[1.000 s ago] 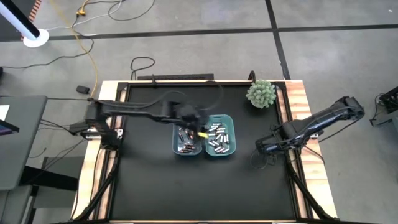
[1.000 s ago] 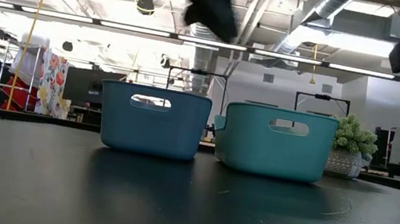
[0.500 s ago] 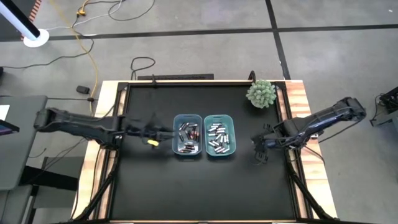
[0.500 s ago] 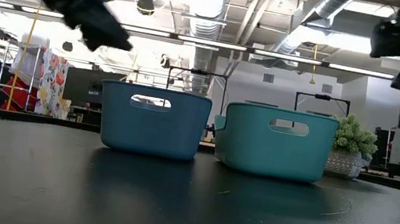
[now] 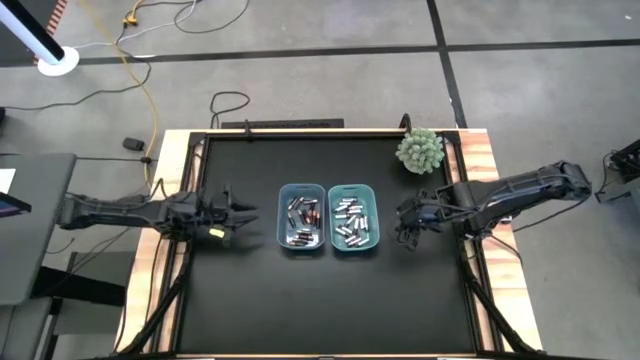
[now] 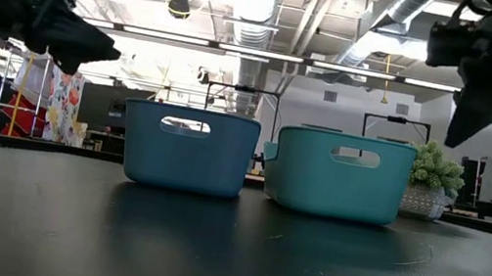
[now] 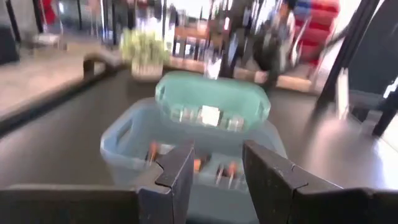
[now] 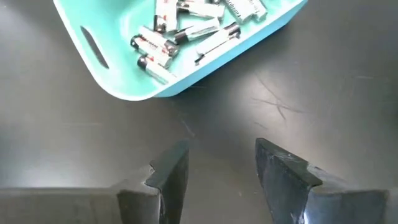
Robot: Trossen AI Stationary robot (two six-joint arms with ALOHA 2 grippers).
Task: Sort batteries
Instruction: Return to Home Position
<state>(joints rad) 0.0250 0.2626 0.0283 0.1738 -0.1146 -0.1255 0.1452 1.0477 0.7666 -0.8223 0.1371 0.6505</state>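
- My left gripper [image 5: 243, 213] hangs left of the blue bin [image 5: 300, 187], fingers apart, empty.
- My right gripper [image 5: 403, 226] is right of the teal bin [image 5: 352, 187], also spread, empty.
- The dark batteries [image 5: 299, 222] lie flat in blue, the white batteries [image 5: 352, 220] in teal, long axes every which way.

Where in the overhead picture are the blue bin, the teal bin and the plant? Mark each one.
blue bin [image 5: 282, 215]: high view, on its left rim.
teal bin [image 5: 375, 215]: high view, on its right rim.
plant [image 5: 419, 150]: high view, on the middle of its foliage.
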